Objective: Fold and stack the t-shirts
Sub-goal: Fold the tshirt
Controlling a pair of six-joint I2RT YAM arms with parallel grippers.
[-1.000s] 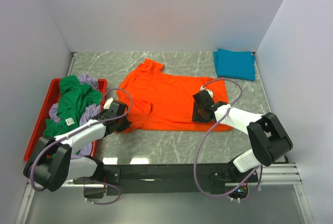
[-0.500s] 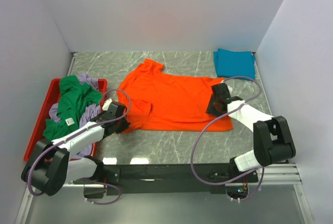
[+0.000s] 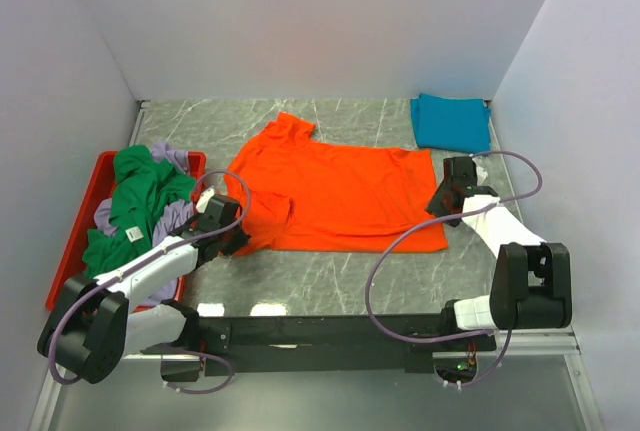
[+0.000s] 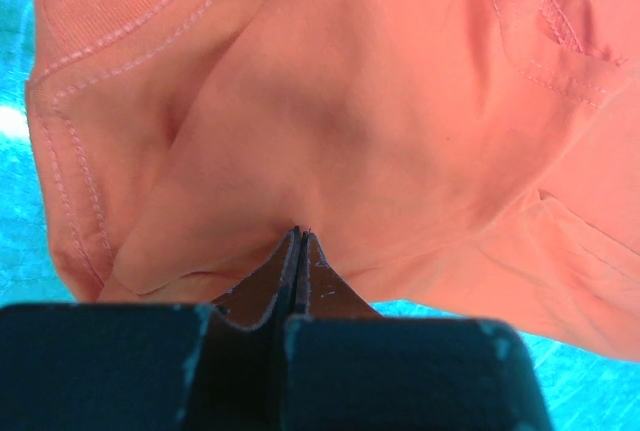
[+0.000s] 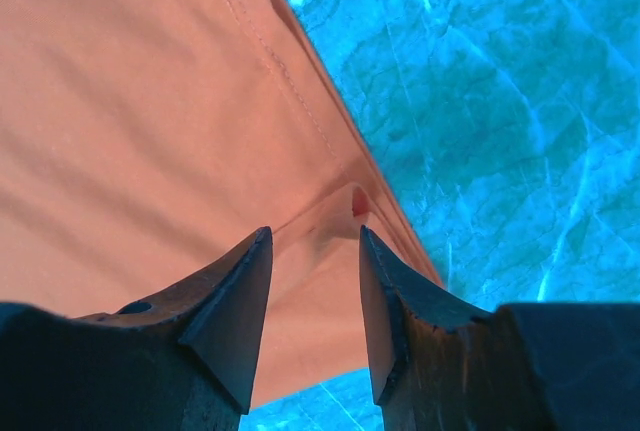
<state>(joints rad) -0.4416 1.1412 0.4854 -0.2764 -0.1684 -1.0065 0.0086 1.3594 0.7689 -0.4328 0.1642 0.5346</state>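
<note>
The bright orange t-shirt [image 3: 335, 196] lies spread on the marble table. My left gripper [image 3: 237, 236] is shut on a pinch of its near-left sleeve area; the left wrist view shows the orange cloth [image 4: 330, 121] puckered at the closed tips [image 4: 299, 233]. My right gripper [image 3: 441, 201] is open at the shirt's right hem; the right wrist view shows its fingers [image 5: 312, 236] astride a small raised fold of the orange hem [image 5: 335, 213]. A folded teal-blue t-shirt [image 3: 451, 122] lies at the back right. Green [image 3: 140, 201] and pale lavender [image 3: 175, 159] shirts are piled in the tray.
A shallow red tray [image 3: 75, 251] stands at the left edge, holding the crumpled shirts. White walls enclose the table on three sides. Purple cables loop over both arms near the front.
My right gripper has moved right across the orange shirt, from its near-right area out to the right hem. The left gripper has stayed at the sleeve.
</note>
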